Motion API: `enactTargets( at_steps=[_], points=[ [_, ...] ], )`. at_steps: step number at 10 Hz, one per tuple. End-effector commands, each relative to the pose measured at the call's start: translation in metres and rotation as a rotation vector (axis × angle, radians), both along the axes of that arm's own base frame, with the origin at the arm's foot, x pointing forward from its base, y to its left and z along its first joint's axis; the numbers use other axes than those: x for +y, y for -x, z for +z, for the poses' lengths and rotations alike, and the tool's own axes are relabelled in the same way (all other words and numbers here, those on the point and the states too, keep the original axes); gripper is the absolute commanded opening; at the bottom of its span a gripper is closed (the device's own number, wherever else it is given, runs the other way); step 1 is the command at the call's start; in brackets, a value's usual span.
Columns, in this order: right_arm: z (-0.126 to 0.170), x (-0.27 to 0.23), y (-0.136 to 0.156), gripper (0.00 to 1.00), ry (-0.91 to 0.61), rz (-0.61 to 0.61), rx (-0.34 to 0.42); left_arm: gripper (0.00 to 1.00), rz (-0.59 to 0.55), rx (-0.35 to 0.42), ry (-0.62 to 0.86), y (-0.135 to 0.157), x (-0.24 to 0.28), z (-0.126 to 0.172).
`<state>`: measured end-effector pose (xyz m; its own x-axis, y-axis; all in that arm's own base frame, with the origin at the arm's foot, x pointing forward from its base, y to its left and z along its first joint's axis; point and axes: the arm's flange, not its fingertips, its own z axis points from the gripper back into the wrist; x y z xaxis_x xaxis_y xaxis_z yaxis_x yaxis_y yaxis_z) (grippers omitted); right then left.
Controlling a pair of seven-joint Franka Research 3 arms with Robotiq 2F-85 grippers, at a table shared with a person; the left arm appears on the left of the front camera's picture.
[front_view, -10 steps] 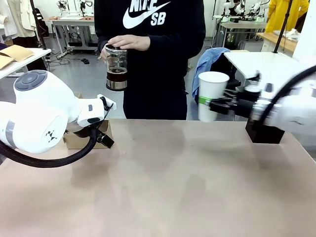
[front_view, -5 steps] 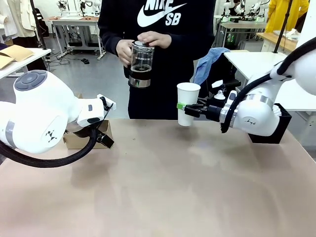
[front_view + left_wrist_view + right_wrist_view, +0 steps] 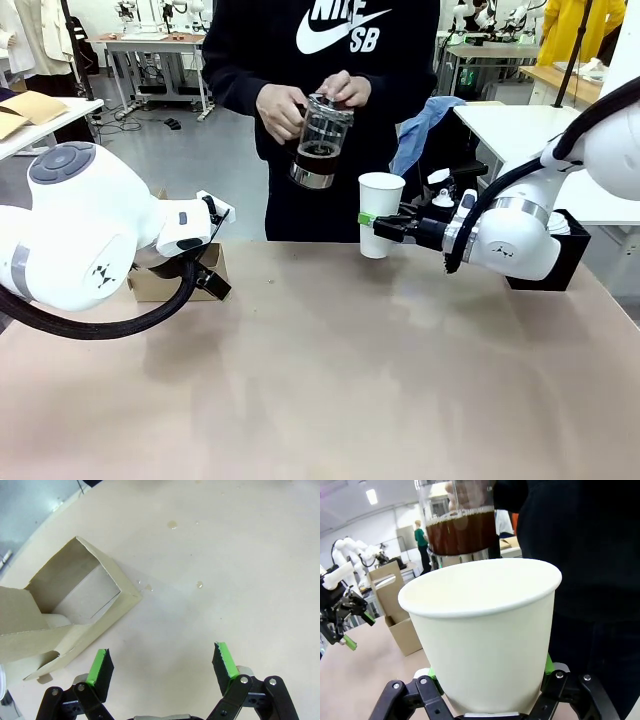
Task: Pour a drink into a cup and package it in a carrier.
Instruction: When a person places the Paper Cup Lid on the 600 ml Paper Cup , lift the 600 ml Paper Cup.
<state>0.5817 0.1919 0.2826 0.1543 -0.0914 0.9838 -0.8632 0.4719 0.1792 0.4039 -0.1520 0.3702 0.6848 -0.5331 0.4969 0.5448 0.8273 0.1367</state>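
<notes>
My right claw [image 3: 374, 222] gripped the cup [image 3: 382, 195], centre-right of frame.
A person's hand [image 3: 280, 108] held the drink [image 3: 318, 153] tilted just upper-left of it; my left claw [image 3: 162, 661] gaped beside the carrier [image 3: 65, 610].

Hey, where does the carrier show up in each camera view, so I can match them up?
Front view: the carrier is at the left, partly behind the left arm.
Left wrist view: upper left, its pockets open to the camera, beyond the open left gripper.
Right wrist view: at the left, past the cup, with its handle panel upright.
Shared landmark: the left gripper, close beside the carrier.
</notes>
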Motion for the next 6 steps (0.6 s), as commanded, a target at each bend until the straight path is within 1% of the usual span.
enactTargets(
  at_steps=[1,6],
  points=[
    [0.002,0.0039,0.0009,0.81,0.005,-0.001,0.001,1.0,-0.001,0.0,0.002,0.0002,0.0003,0.0002],
    [0.002,0.0039,0.0009,0.81,0.005,-0.001,0.001,1.0,-0.001,0.0,0.002,0.0002,0.0003,0.0002]
  ],
)
